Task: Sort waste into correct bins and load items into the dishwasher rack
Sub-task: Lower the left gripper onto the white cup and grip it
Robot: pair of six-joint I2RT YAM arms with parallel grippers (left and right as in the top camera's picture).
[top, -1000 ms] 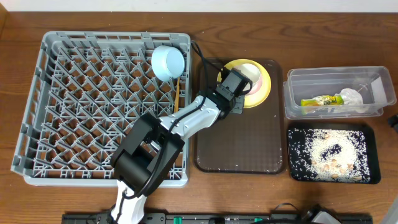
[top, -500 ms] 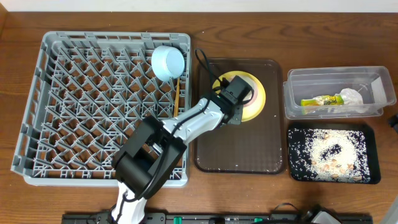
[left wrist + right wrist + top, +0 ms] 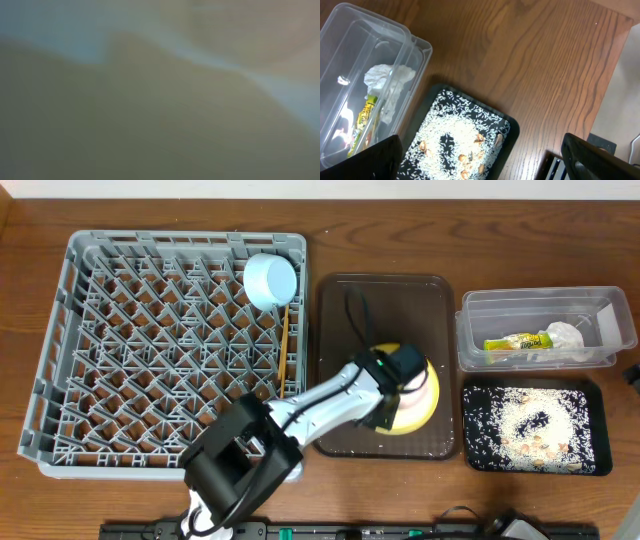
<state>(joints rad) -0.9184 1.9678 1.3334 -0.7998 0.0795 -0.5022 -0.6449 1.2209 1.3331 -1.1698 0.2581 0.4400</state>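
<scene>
Plainly, left gripper (image 3: pixel 398 383) clenched on yellow plate (image 3: pixel 426 398); right gripper (image 3: pixel 480 150) released; wrapper (image 3: pixel 518 341) print illegible.

**Left wrist view, wholly out of focus.** A dull yellow-green surface (image 3: pixel 130 125) lies very close in front of the claw (image 3: pixel 397 380) and fills the lower and left parts of the field. Its upper edge slopes from the upper left down to the right margin, with one blunt step near the upper left. Past that edge, farther out from the claw, a pale blue-white band (image 3: pixel 220 62) follows the same slope and is widest at the upper left. Beyond the band, a soft grey-tan area (image 3: pixel 250 25) occupies the upper right corner. No outline is sharp enough to tell what any of these is. The claw's fingers cannot be made out here.
</scene>
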